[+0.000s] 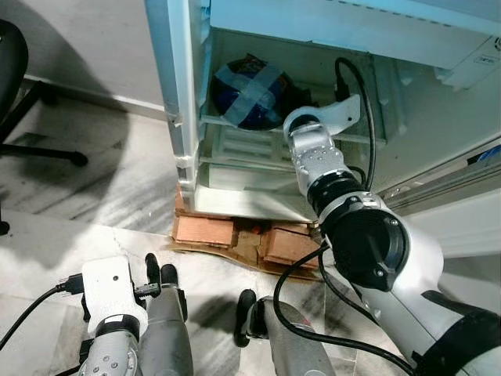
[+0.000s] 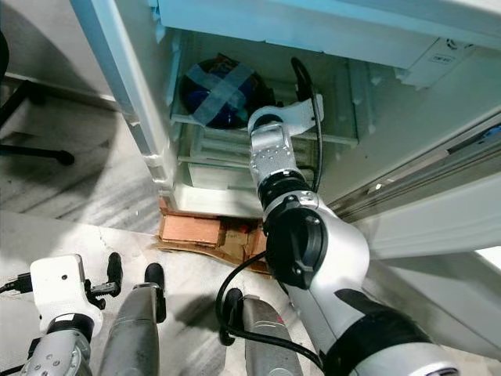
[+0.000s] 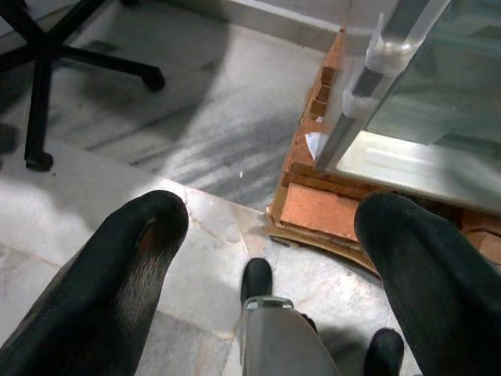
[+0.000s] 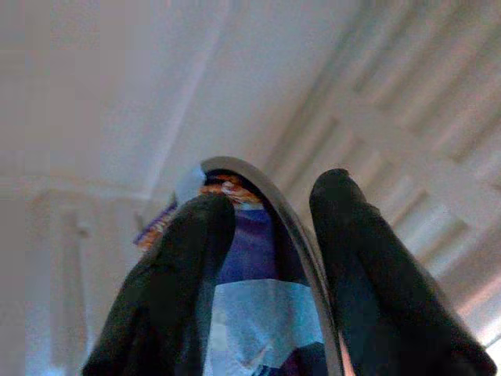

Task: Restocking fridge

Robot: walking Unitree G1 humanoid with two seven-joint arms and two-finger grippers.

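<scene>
A round dark-blue package (image 1: 246, 90) with a cross of pale tape rests on a low shelf (image 1: 227, 124) inside the open fridge. My right arm (image 1: 317, 157) reaches in beside it, the wrist covering the fingers from above. In the right wrist view, my right gripper (image 4: 274, 196) is open just short of the package (image 4: 258, 266), whose silvery edge shows between the black fingers. My left gripper (image 3: 274, 215) hangs low over the floor in front of the fridge, open, with nothing between its fingers (image 3: 117, 274).
The fridge stands on red bricks (image 1: 207, 231) and cardboard. Its left frame (image 1: 182, 117) and the open door (image 1: 458, 180) on the right bound the opening. A clear drawer (image 1: 243, 153) sits under the shelf. An office chair base (image 1: 47, 149) stands at the left.
</scene>
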